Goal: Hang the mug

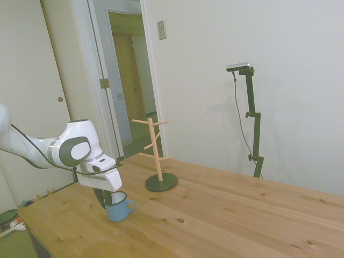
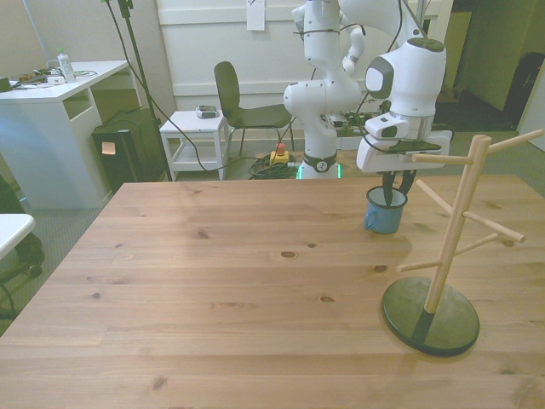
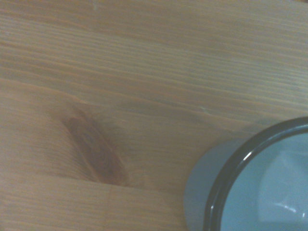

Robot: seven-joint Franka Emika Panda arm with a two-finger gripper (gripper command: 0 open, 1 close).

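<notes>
The light-blue mug [image 1: 119, 210] with a dark rim stands upright on the wooden table [image 1: 226, 215] near its end, its loop handle pointing to the front view's left. My gripper [image 1: 106, 200] reaches down onto it from above, one finger inside the cup and one outside, not yet shut on the mug's wall. In the front view the mug [image 2: 384, 216] sits under the gripper [image 2: 394, 192], behind the mug tree [image 2: 452, 223]. The wrist view shows part of the mug's rim and pale inside [image 3: 269, 192] over bare wood.
The mug tree stands on a dark round base [image 2: 430, 316] at the front view's right, its pegs angled up and outward. A chair [image 2: 243, 106], a small white cart [image 2: 196, 136] and a desk [image 2: 51, 94] stand beyond the table.
</notes>
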